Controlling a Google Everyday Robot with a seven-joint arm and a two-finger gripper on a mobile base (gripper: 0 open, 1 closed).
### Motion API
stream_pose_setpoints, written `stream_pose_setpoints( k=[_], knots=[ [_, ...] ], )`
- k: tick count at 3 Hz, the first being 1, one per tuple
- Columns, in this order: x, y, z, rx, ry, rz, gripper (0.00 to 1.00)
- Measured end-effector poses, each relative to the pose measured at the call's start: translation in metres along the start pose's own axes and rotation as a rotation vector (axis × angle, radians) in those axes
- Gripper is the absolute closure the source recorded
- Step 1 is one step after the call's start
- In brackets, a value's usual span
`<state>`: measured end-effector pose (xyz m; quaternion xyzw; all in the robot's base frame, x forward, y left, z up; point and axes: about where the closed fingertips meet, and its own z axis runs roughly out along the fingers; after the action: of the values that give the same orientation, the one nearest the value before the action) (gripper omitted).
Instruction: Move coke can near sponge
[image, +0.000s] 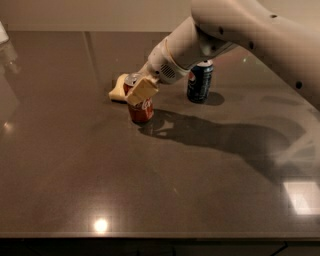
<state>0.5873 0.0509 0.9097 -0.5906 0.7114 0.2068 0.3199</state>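
Holding the coke can (141, 111) in the gripper (136, 88), clenched on the upper half with one tan finger pad (142, 90) laid across the front. Standing upright directly beneath the gripper, base at or just above the dark table (150, 210); cannot tell whether it is touching. Reaching in from the upper right on a white arm (235, 30).

Lying just behind and to the left of the gripper: the sponge (118, 91), pale yellow, partly hidden by can and finger, very close to the can, perhaps touching. Standing well off to the right of the gripper, partly behind the arm: a dark blue Pepsi can (200, 82), upright.

Judging the handling: probably light, thin-walled aluminium, stiff enough for a firm pinch yet easy to dent if squeezed hard. Smooth and a little slippery too, so liable to slide between the pads or tip on release. Best taken around the round side, across the middle or upper body, not by the rim. Set down flat and let go gently, keeping off the soft sponge, which is likely to squash or shift if pushed.

Counting: one coke can, one sponge, one Pepsi can, one gripper, one arm. Seemingly close enough to the sponge as it stands, with little left beyond lowering and releasing.
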Motion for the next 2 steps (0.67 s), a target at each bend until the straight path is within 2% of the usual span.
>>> stream_pose_setpoints(
  k=[1,2],
  knots=[
    [-0.001,-0.019,0.001,0.037,-0.006,0.007,1.0],
    [0.0,-0.03,0.001,0.06,-0.01,0.002,0.82]
  ],
)
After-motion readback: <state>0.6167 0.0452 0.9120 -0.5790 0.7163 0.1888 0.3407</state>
